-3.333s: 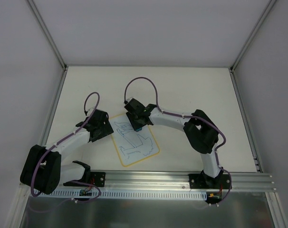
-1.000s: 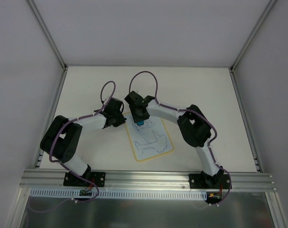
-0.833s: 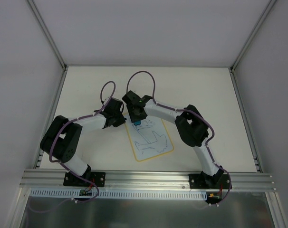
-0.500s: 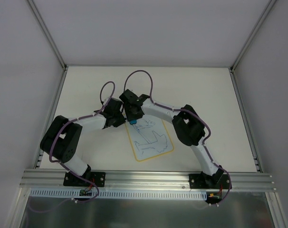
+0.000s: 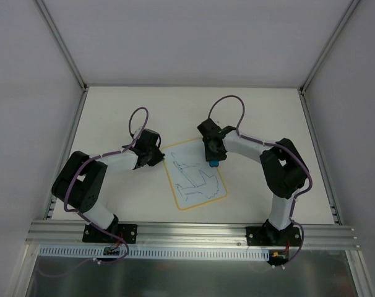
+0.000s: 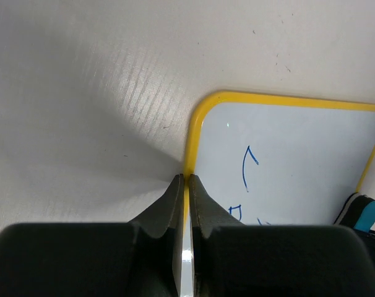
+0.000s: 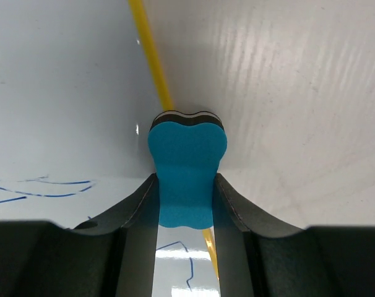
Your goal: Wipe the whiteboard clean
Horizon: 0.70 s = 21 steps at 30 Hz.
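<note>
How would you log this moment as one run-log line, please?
left gripper: shut, tips on whiteboard border | right gripper: gripping eraser at right border | scribbles: visible

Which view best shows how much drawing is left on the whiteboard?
Top external: the whole whiteboard and its blue drawing show. Left wrist catches one corner, few strokes; right wrist one side, partly behind the blue eraser.

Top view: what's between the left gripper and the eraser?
Between the left gripper and the eraser lies only the whiteboard, its upper part bare white with a few blue scribbles just below. The top view shows this.
</note>
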Available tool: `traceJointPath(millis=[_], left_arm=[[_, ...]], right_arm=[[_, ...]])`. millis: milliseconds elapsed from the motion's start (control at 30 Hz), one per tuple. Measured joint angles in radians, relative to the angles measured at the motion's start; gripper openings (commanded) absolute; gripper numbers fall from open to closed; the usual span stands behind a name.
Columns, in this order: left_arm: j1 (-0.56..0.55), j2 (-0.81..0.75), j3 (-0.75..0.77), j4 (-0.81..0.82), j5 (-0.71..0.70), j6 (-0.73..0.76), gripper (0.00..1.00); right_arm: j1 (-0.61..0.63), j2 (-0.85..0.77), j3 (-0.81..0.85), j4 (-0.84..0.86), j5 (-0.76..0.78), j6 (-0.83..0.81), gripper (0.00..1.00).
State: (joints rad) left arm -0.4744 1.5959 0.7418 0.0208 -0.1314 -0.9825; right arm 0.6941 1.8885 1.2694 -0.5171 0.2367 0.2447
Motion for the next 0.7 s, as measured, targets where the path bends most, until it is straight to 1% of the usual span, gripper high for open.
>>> traceJointPath(millis=[100,200,300,500,600,700], left_arm=[[0.000,0.000,0.000,0.001,0.001,0.000,0.00],[0.000,0.001,0.000,0.001,0.001,0.000,0.00],[0.000,0.001,0.000,0.001,0.002,0.000,0.00],[0.000,0.001,0.000,0.001,0.007,0.001,0.00],[0.000,0.001,0.000,0.001,0.008,0.001,0.00],[0.003,0.001,0.000,0.001,0.011,0.000,0.00]], right_arm=[[-0.013,-0.019,-0.024,-0.003,0.003,-0.014,0.00],[0.027,0.000,0.000,-0.012,0.008,-0.032,0.00],[0.096,0.060,0.081,-0.021,-0.010,-0.045,0.00],[0.216,0.179,0.245,0.007,-0.107,-0.048,0.00],[0.251,0.219,0.302,0.022,-0.158,-0.047,0.00],[0.253,0.220,0.298,0.034,-0.182,-0.039,0.00]])
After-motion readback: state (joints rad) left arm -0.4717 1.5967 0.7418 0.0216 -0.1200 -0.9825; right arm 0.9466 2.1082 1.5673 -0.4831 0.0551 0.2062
